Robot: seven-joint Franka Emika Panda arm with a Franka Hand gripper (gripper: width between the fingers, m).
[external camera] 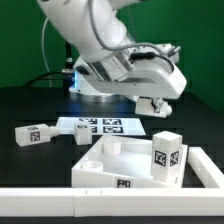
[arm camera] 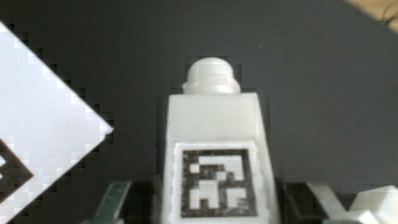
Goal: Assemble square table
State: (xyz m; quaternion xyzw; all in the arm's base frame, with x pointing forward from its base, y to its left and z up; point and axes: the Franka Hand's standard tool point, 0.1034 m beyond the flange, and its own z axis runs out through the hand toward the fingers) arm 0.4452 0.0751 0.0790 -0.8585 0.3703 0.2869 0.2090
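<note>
Nearest us in the exterior view, the white rail [external camera: 60, 205] runs across the front edge. Just behind it the table top [external camera: 100, 172] lies flat on the dark surface [external camera: 30, 105], rim up. An upright leg [external camera: 168, 156] stands at the top's corner on the exterior view's right, its long axis vertical and its tag facing us; we cannot tell whether it sits in a socket. Farther back, on the exterior view's left, a lying leg [external camera: 35, 135] rests on its side, its long axis running roughly across the view. The marker board [external camera: 100, 126] lies beyond the top, and the end effector [external camera: 150, 103] hangs above the table by the board's end on the exterior view's right.

In the wrist view, a pegged leg [arm camera: 215, 140] stretches away from the camera, tag up, with its round peg at the far end. The fingers [arm camera: 118, 203] stand closed on either side of it, so the end effector grips the leg.
</note>
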